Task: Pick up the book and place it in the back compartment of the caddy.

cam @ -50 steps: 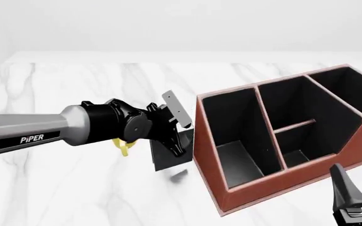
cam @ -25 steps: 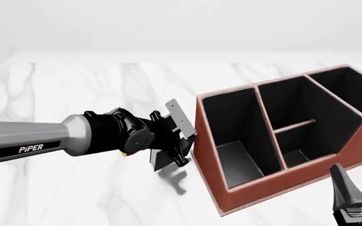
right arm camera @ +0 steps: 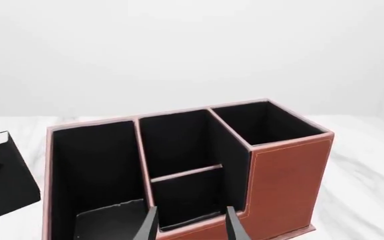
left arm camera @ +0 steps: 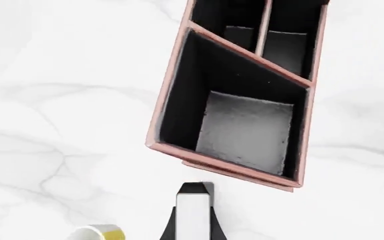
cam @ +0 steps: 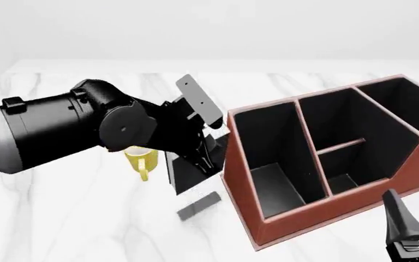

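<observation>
My left gripper (cam: 204, 143) is shut on the black book (cam: 187, 172) and holds it above the table, just left of the reddish-brown caddy (cam: 242, 180). A small shadow lies on the marble under the book. In the left wrist view the book's white page edge (left arm camera: 193, 215) points at the caddy's outer wall (left arm camera: 232, 170). The back compartment (cam: 344, 177) is the long cell nearest the book, and it also shows in the right wrist view (right arm camera: 185, 197). My right gripper (right arm camera: 190, 226) is open and empty, low at the caddy's near right.
A yellow mug (cam: 140, 158) stands on the marble table (cam: 64, 218) behind the left wrist, and it also shows in the left wrist view (left arm camera: 98, 232). The caddy's long cell (cam: 271, 164) lies nearest the book. The tall right cell (cam: 406, 103) is farthest.
The left arm has risen and swung up, lifting the book off the table. The book's shadow now lies apart from it. The yellow mug has come into view. The right arm has not moved.
</observation>
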Action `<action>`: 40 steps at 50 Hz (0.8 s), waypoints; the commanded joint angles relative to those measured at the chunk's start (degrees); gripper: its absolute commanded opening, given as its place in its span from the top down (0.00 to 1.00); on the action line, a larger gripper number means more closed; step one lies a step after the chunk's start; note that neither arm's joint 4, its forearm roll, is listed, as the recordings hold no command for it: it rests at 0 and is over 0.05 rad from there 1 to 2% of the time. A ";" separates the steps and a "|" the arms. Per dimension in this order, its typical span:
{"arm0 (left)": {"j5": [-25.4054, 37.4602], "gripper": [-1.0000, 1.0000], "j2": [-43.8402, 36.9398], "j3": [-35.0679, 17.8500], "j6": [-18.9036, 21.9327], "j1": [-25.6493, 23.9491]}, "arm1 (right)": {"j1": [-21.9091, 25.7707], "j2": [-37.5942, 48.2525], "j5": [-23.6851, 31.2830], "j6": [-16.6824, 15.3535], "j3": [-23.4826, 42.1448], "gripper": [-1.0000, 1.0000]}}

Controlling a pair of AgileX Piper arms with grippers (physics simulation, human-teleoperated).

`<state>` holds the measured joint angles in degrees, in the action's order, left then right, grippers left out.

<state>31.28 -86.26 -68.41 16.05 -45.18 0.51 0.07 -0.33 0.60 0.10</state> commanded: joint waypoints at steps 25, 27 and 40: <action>33.60 1.00 -20.45 -93.78 18.81 -10.18 | -0.12 0.06 0.19 0.52 -0.03 0.00; 31.74 1.00 -20.71 -93.79 17.26 -11.92 | -0.13 0.06 0.17 0.51 -0.02 0.00; 21.09 1.00 -30.73 -93.47 8.31 -18.21 | -0.08 0.05 0.12 0.29 -0.05 0.00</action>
<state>59.19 -110.43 -158.70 28.78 -59.29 0.41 0.13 -0.20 0.98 0.06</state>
